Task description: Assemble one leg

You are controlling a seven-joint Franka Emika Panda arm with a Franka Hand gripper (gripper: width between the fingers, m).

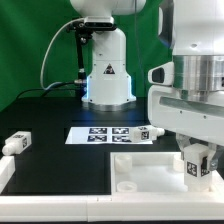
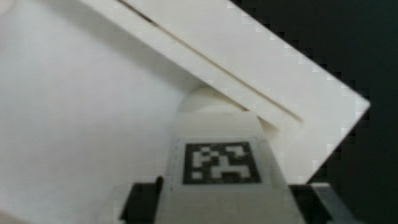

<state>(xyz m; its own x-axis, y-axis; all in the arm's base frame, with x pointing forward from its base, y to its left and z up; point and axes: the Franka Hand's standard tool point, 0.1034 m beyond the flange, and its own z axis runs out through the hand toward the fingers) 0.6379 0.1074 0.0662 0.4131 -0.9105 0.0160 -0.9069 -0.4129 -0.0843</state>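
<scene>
My gripper is shut on a white leg with a black-and-white tag, held upright over the large white tray-like part at the exterior view's right. In the wrist view the leg runs out from between my dark fingers, its far end close to the tray part's raised rim. Whether the leg's end touches the tray part I cannot tell. A second leg lies on the black table at the exterior view's left. Another leg lies on the marker board's right end.
The marker board lies flat in the middle of the table. The arm's white base stands behind it before a green backdrop. A white edge shows at the front left of the exterior view.
</scene>
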